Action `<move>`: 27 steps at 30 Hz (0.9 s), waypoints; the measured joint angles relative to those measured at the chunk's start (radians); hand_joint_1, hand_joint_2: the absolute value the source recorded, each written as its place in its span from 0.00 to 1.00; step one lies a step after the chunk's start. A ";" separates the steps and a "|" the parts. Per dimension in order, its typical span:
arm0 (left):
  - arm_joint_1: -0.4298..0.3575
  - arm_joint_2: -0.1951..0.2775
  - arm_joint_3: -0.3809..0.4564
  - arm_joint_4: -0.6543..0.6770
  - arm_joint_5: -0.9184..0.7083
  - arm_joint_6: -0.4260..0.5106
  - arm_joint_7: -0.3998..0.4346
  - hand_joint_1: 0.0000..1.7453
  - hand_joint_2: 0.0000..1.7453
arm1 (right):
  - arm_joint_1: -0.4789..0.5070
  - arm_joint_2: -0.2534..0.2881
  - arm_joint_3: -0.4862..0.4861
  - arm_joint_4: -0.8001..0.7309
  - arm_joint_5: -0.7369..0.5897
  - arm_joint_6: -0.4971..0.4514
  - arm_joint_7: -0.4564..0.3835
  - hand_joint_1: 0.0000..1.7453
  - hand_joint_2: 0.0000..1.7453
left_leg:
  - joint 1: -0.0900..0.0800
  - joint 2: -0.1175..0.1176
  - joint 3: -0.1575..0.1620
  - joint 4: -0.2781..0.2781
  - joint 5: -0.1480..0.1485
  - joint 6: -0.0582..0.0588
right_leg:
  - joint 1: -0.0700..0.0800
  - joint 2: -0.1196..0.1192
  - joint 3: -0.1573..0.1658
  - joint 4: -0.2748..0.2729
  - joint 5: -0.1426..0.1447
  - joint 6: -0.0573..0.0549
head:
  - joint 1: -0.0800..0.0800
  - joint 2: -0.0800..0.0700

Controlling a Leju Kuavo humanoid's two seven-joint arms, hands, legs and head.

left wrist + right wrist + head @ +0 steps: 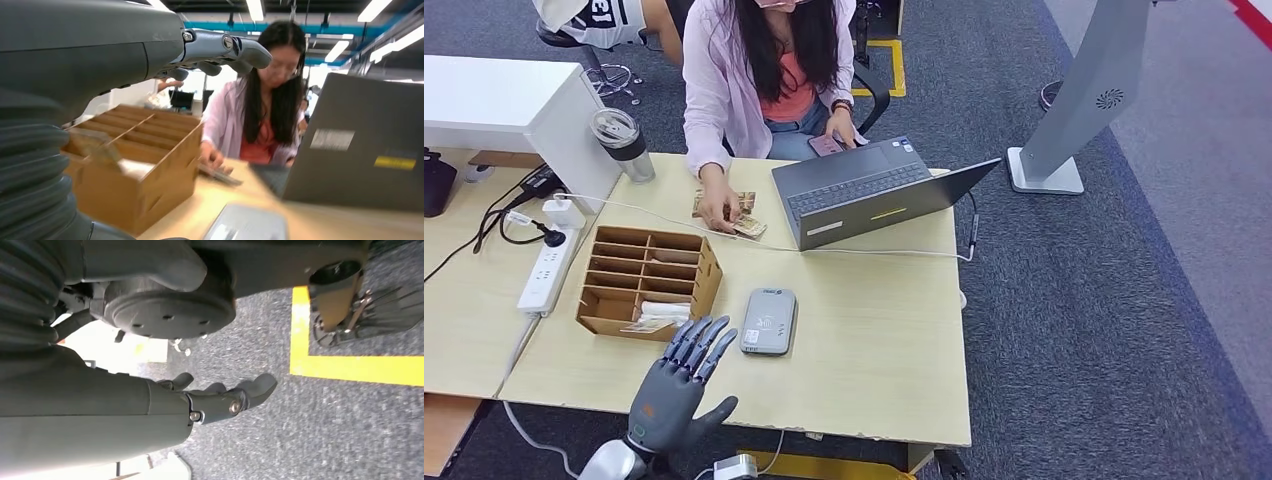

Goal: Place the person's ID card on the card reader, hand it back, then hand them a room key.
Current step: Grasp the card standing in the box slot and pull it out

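My left hand (pixel 679 378) hovers over the table's near edge, fingers spread and empty, just left of the grey card reader (pixel 769 321). In the left wrist view the left hand (pixel 215 50) stretches out above the wooden box (pixel 135 165), and the card reader (pixel 247 225) lies blurred close by. A person in a pink shirt (pixel 759 70) sits across the table, one hand on banknotes (pixel 734 212) lying on the table near the laptop. White cards (pixel 659 312) lie in the box's near compartment. My right hand (pixel 220 397) hangs over the carpet, empty, fingers loosely extended.
A wooden compartment box (pixel 650 282) stands left of the reader. An open grey laptop (pixel 874 195) sits at the far side with a white cable across the table. A power strip (pixel 549 265) and a tumbler (pixel 624 145) are at the left. A grey stand (pixel 1079 110) rises on the carpet at right.
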 joint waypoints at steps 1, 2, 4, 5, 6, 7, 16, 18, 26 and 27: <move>0.020 0.006 0.012 -0.002 -0.003 0.000 0.000 0.00 1.00 | 0.002 -0.002 0.000 0.000 0.000 -0.001 0.000 0.00 1.00 | 0.000 0.000 0.000 0.000 0.000 0.000 | 0.000 -0.001 0.000 0.000 0.000 0.000 | 0.000 0.000; 0.035 0.010 0.025 -0.005 -0.007 0.000 0.002 0.00 1.00 | 0.002 -0.004 0.000 0.001 0.000 -0.001 0.000 0.00 1.00 | 0.000 -0.001 0.000 0.000 0.000 0.000 | 0.000 -0.002 0.000 0.000 0.000 0.000 | 0.000 0.000; 0.059 0.015 0.046 -0.009 -0.013 -0.001 0.008 0.00 1.00 | 0.003 -0.006 0.000 0.001 0.000 -0.002 0.000 0.00 1.00 | 0.000 -0.001 0.000 0.000 0.000 0.000 | 0.000 -0.002 0.001 0.000 0.000 0.000 | 0.000 0.000; 0.066 0.016 0.055 -0.010 -0.015 -0.001 0.011 0.00 1.00 | 0.003 -0.006 0.000 0.001 0.001 -0.002 0.000 0.00 1.00 | 0.000 -0.001 0.000 0.000 0.000 0.000 | 0.000 -0.002 0.001 0.000 0.000 0.000 | 0.000 0.000; 0.072 0.017 0.061 -0.010 -0.016 -0.001 0.013 0.00 1.00 | 0.003 -0.006 0.000 0.001 0.001 -0.002 -0.001 0.00 1.00 | 0.000 -0.001 0.000 0.000 0.000 0.000 | 0.000 -0.002 0.001 0.000 0.000 0.000 | 0.000 0.000; 0.077 0.019 0.065 -0.011 -0.017 -0.001 0.015 0.00 1.00 | 0.003 -0.007 0.000 0.001 0.001 -0.002 -0.001 0.00 1.00 | 0.000 -0.001 0.000 0.000 0.000 0.000 | 0.000 -0.002 0.001 0.000 0.000 0.000 | 0.000 0.000; 0.092 0.021 0.102 -0.014 -0.036 0.003 0.042 0.00 1.00 | 0.002 -0.008 0.000 0.002 0.006 -0.002 0.002 0.00 1.00 | 0.000 -0.001 0.000 0.000 0.000 0.000 | 0.000 -0.002 0.001 0.000 0.000 0.000 | 0.000 0.000; 0.089 0.018 0.123 -0.007 -0.044 0.013 0.050 0.00 1.00 | 0.001 -0.008 0.000 0.002 0.010 -0.002 0.005 0.00 1.00 | 0.000 -0.001 0.000 0.000 0.000 0.000 | 0.000 -0.002 0.001 0.000 0.000 0.000 | 0.000 0.000; 0.043 -0.017 0.211 0.064 -0.078 0.063 0.053 0.00 1.00 | -0.006 -0.008 0.007 0.001 0.024 -0.003 0.018 0.00 1.00 | 0.000 -0.002 0.000 0.000 0.000 0.000 | 0.000 -0.002 0.001 0.000 0.000 0.000 | 0.000 0.000; 0.034 -0.024 0.218 0.076 -0.081 0.070 0.051 0.00 1.00 | -0.007 -0.007 0.008 0.001 0.027 -0.003 0.019 0.00 1.00 | 0.000 -0.002 0.000 0.000 0.000 0.000 | 0.000 -0.003 0.001 0.000 0.000 0.000 | 0.000 0.000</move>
